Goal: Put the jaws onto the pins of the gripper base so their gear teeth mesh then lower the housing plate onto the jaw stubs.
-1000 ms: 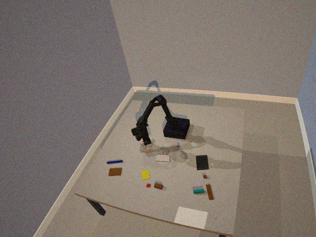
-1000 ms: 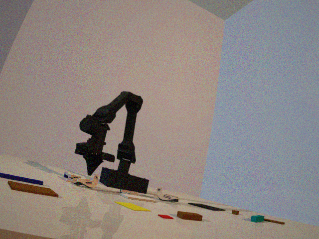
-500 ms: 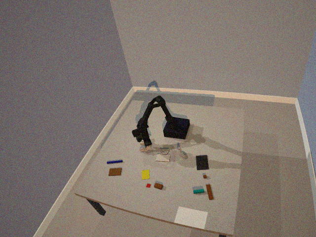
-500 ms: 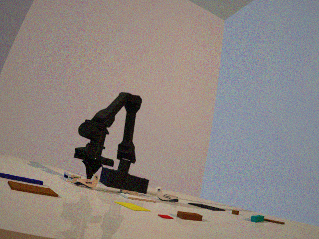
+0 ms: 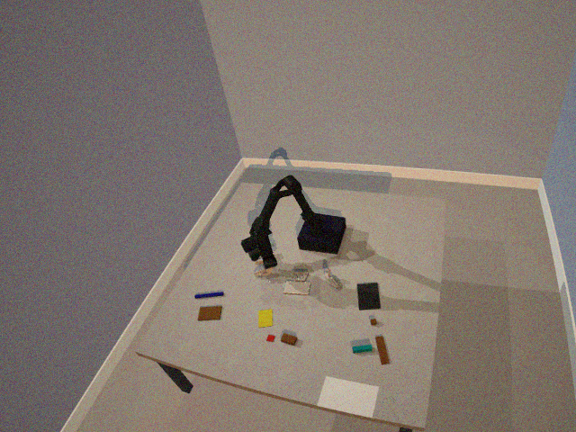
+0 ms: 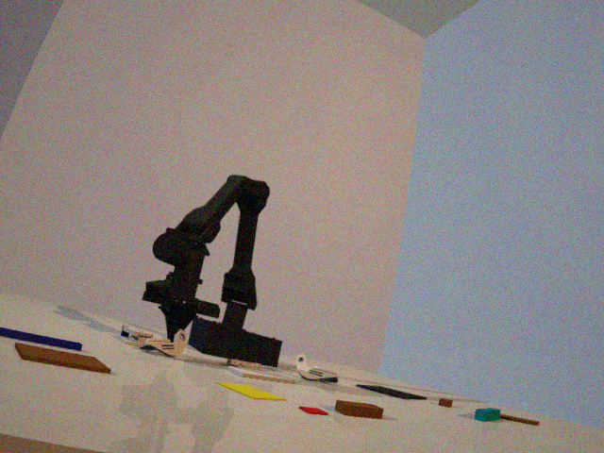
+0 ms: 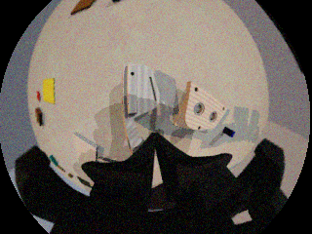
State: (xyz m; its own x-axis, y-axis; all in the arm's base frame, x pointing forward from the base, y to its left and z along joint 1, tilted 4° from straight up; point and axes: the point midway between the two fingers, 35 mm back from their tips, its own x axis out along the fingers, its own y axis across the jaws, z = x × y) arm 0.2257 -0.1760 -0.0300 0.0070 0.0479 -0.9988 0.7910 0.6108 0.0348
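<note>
On the table (image 5: pixel 232 335) (image 6: pixel 88 399) (image 7: pixel 97 39), a blue bar (image 5: pixel 209 294) (image 6: pixel 41 339) lies at far left. Then come a pale plate with two holes (image 6: pixel 141 336) (image 7: pixel 207 104) and one curved jaw (image 6: pixel 168 346) (image 7: pixel 140 90), just beside each other. The empty gripper (image 5: pixel 269 267) (image 6: pixel 171 338) (image 7: pixel 154 136) points down there, clenched. Rightward lie a flat pale piece (image 5: pixel 296 288) (image 6: pixel 265 375), then the other curved jaw (image 5: pixel 333 280) (image 6: pixel 314 373), apart from it.
</note>
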